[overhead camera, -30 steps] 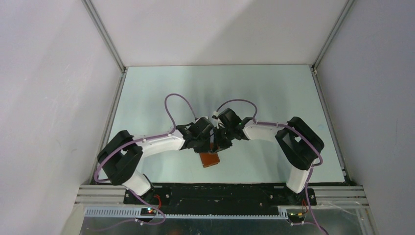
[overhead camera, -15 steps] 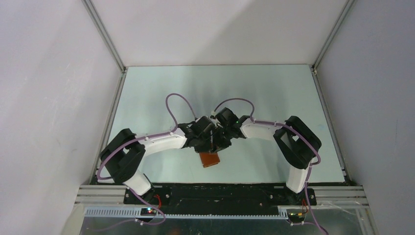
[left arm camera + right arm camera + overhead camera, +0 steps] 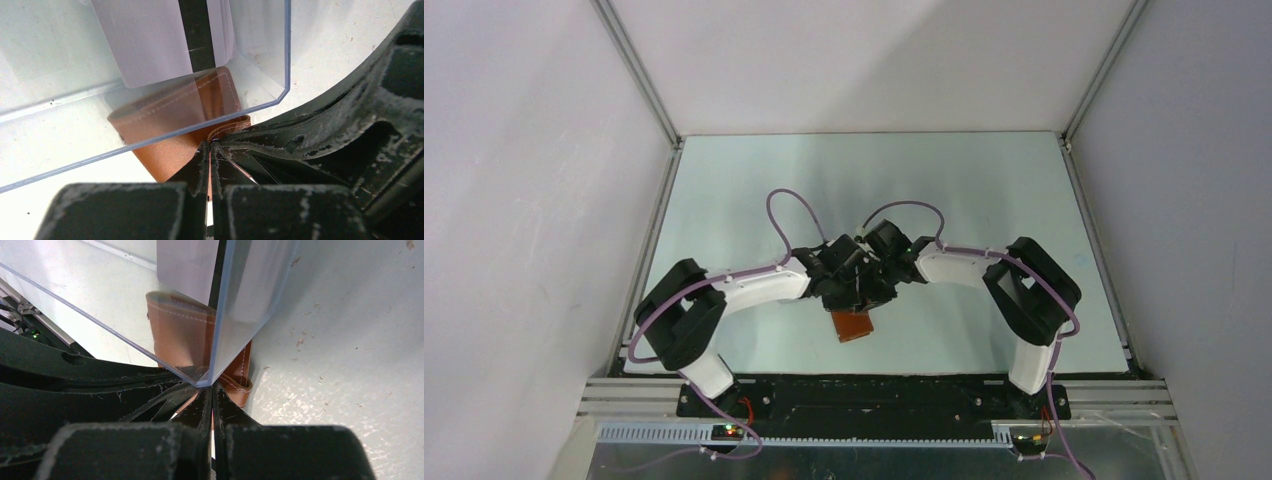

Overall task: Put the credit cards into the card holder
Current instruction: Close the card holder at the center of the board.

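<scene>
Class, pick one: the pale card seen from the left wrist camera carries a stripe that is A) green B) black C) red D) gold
B: the credit card shows a black stripe running down it, with the brown card holder lower in that view.

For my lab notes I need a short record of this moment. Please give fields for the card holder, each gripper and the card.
card holder: brown leather, at the near side of the table, just below both grippers
left gripper: jaws shut, tips at the holder's looped edge
right gripper: jaws shut, tips at the same edge
credit card: pale, dark stripe, seen through clear plastic
</scene>
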